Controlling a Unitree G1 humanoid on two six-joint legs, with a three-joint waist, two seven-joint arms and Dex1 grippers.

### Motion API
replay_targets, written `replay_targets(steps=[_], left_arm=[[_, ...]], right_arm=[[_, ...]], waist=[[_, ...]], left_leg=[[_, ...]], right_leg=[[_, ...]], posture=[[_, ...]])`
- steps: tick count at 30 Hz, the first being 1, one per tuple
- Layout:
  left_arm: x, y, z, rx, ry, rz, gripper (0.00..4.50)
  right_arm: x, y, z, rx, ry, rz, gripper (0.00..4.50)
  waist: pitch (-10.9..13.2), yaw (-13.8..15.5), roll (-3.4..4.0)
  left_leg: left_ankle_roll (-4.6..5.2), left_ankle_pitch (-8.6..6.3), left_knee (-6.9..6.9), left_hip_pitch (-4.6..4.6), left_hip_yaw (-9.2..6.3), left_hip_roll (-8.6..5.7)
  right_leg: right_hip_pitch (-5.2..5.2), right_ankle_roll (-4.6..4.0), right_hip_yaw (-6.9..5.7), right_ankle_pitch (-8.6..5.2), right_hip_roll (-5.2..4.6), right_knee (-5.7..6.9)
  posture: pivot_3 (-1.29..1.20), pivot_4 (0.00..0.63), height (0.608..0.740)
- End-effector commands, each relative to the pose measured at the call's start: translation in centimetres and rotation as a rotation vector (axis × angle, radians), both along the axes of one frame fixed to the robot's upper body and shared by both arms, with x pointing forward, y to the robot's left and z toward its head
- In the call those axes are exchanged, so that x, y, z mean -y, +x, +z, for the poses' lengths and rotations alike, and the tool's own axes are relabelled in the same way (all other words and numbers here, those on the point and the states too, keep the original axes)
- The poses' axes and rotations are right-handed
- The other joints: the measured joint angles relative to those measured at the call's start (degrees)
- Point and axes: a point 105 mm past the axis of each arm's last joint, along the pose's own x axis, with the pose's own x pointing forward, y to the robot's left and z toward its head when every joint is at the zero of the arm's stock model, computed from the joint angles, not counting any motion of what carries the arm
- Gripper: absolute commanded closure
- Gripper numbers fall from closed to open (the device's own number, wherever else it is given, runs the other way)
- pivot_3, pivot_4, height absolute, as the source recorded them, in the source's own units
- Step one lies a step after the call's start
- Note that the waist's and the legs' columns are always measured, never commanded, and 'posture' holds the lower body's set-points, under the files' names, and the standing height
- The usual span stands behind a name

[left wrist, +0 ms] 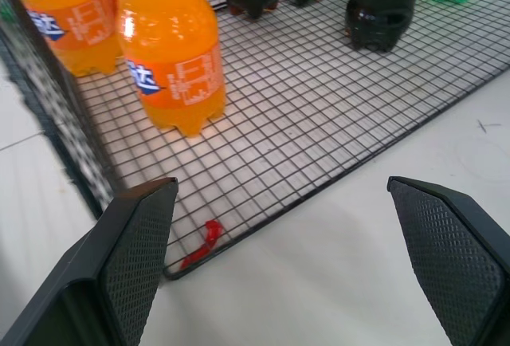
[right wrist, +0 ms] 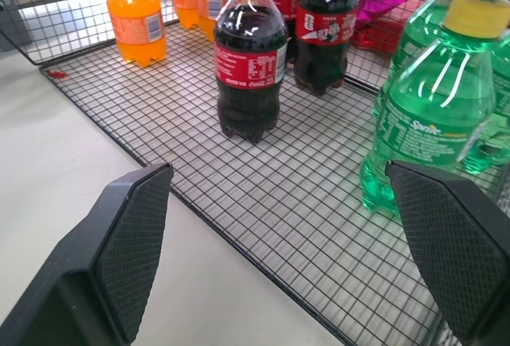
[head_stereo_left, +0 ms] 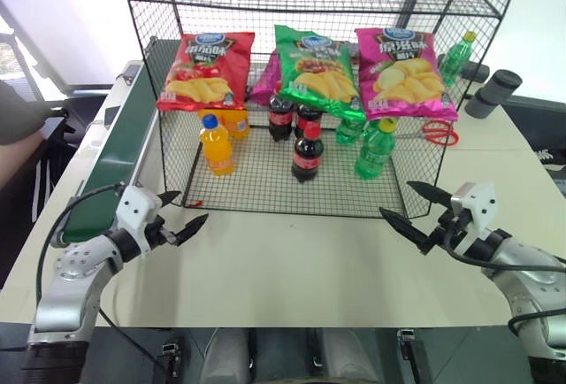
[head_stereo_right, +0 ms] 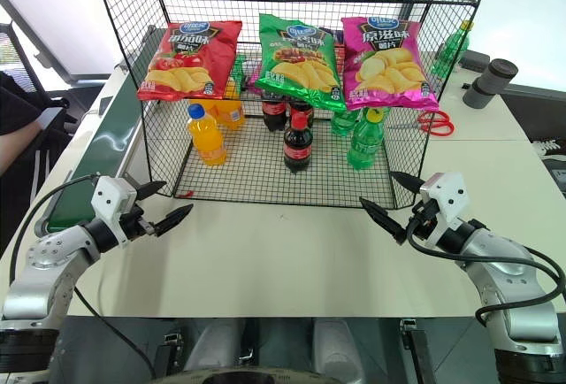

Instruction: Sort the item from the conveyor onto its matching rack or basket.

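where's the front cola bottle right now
In the left eye view the front cola bottle stands upright on the bottom tier of the rack, between the orange bottle and the green bottle.

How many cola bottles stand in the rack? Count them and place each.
3. One cola bottle stands forward on the rack floor; two, and, stand behind it under the crisp bags. More may be hidden.

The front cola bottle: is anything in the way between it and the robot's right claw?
Nothing visible is. The front cola bottle stands on the rack floor, near its open front edge. The right gripper hangs open over the bare table just in front of the rack. The green bottle stands off to one side, not between them.
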Motion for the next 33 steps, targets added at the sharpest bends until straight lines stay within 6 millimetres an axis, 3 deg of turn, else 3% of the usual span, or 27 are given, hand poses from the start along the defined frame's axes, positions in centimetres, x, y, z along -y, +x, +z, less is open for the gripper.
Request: replay_targets(steps=[1, 33], left_arm=[[0.1, -0.2, 1.3, 0.042, 0.002, -0.023, 0.00], [1.3, 0.7, 1.3, 0.081, -0.005, -0.042, 0.00]], right_arm=[[-0.3, 0.0, 1.4, 0.060, -0.017, 0.014, 0.06], [-0.9, 0.6, 0.8, 0.070, -0.012, 0.022, 0.06]], waist=[[0.00, 0.00, 0.00], [0.00, 0.00, 0.00]], left_leg=[[0.00, 0.00, 0.00, 0.00, 0.00, 0.00], [0.00, 0.00, 0.01, 0.00, -0.01, 0.01]], right_leg=[[0.00, 0.00, 0.00, 0.00, 0.00, 0.00], [0.00, 0.01, 0.00, 0.01, 0.06, 0.02]], posture=[[0.00, 0.150, 0.740], [0.00, 0.150, 0.740]])
